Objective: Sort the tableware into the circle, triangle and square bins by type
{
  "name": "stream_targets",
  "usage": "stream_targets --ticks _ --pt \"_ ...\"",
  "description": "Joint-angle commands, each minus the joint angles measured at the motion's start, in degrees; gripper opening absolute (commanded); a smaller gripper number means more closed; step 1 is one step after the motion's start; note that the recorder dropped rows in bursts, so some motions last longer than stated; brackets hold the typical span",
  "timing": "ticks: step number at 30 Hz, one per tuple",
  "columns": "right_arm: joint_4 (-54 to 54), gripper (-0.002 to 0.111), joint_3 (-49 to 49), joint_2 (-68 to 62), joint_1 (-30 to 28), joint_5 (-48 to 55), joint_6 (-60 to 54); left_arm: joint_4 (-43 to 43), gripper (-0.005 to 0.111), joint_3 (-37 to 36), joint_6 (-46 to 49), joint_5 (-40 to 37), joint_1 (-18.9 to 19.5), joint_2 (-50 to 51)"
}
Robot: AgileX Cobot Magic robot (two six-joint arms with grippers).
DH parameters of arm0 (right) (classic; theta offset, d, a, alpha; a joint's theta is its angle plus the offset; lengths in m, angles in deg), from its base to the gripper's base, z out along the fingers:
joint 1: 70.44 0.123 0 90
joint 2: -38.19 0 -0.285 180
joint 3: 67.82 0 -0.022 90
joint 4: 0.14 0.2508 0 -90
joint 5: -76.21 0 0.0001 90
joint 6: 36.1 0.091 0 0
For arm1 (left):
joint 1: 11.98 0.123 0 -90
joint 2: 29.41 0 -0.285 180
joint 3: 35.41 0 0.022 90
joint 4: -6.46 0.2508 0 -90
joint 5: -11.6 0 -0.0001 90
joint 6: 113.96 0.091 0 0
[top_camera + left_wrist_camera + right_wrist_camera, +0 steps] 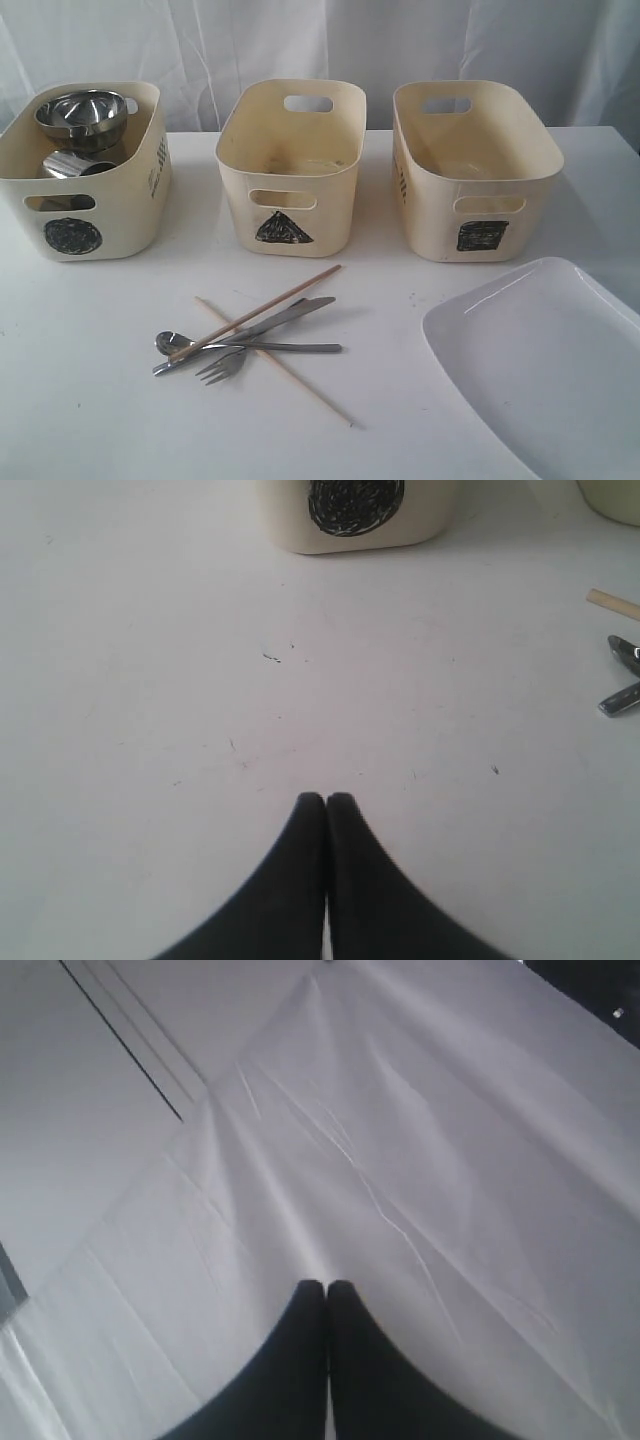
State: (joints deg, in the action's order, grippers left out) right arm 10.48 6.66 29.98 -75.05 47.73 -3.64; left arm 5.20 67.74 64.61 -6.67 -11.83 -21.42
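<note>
Left gripper (325,802) has its fingers nearly shut, hanging over bare white table (90,400). The right gripper (326,1285) is squeezed together on nothing, with just creased white cloth (400,1160) in front of it.

In the exterior view the cutlery sits in a crossed heap at lower centre: chopsticks (262,310), knife (315,303), spoon (168,342) and fork (222,368). The big white plate (545,370) fills the lower right corner. The circle bin (85,215) at upper left holds a steel bowl (82,115) and steel mugs (65,163). The triangle bin (290,190) is upper middle and the square bin (480,190) upper right.

The left wrist view shows the circle bin well ahead of the fingertips, with just the cutlery ends poking in at the edge, well apart from them.
</note>
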Motion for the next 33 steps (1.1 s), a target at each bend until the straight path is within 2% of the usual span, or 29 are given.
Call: stream_targets --ticks 1,3,4,7,8,12,13,18,21,24,26,30,32,33 --pt "-0.1 0.000 -11.1 -8.5 0.1 -6.6 0.8 0.1 0.000 -0.4 -0.1 -0.5 -0.4 -0.2" --pt "-2.9 0.000 -19.3 -17.9 0.1 -9.1 1.1 0.1 0.000 -0.4 -0.1 -0.5 -0.4 -0.2" --pt "-8.0 0.000 -22.9 -22.3 0.1 -10.4 1.1 0.1 0.000 -0.4 0.0 -0.5 -0.4 -0.2" --pt "-34.5 0.000 -34.9 -39.0 0.1 -11.1 3.5 0.1 0.000 -0.4 0.0 -0.5 -0.4 -0.2" --pt "-48.0 0.000 -38.8 -44.6 0.2 -10.7 10.3 0.1 0.000 -0.4 0.0 -0.5 -0.4 -0.2" --pt "-106.2 0.000 -49.5 -65.2 3.0 -12.6 54.2 0.1 0.000 -0.4 0.0 -0.6 -0.4 -0.2" --pt "-110.6 0.000 -50.5 -69.4 4.4 -12.9 60.1 0.1 0.000 -0.4 0.0 -0.6 -0.4 -0.2" --pt "-110.6 0.000 -53.8 -81.3 8.9 -16.0 56.2 0.4 0.000 -0.4 0.1 -0.6 -0.3 -0.2" --pt "-110.6 0.000 -55.6 -86.4 13.7 -14.0 55.5 0.4 0.000 -0.4 0.1 -0.6 -0.3 -0.2" --pt "-110.6 0.000 -56.0 -90.0 19.2 -8.5 47.3 0.4 0.000 -0.4 0.2 -0.6 -0.3 -0.2" --pt "-110.6 0.000 -56.0 -90.6 23.5 4.3 45.7 0.4 0.000 -0.4 0.2 -0.6 -0.3 -0.2" --pt "-110.6 0.000 -55.8 -90.6 31.3 40.8 45.1 0.4 0.000 -0.4 0.2 -0.6 -0.3 -0.2" --pt "-108.2 0.000 -56.1 -90.8 33.5 51.4 39.4 0.4 0.000 -0.4 0.2 -0.6 -0.3 -0.2" --pt "-103.3 0.000 -56.5 -91.2 34.0 55.0 33.3 0.4 0.000 -0.4 0.2 -0.6 -0.3 -0.2"
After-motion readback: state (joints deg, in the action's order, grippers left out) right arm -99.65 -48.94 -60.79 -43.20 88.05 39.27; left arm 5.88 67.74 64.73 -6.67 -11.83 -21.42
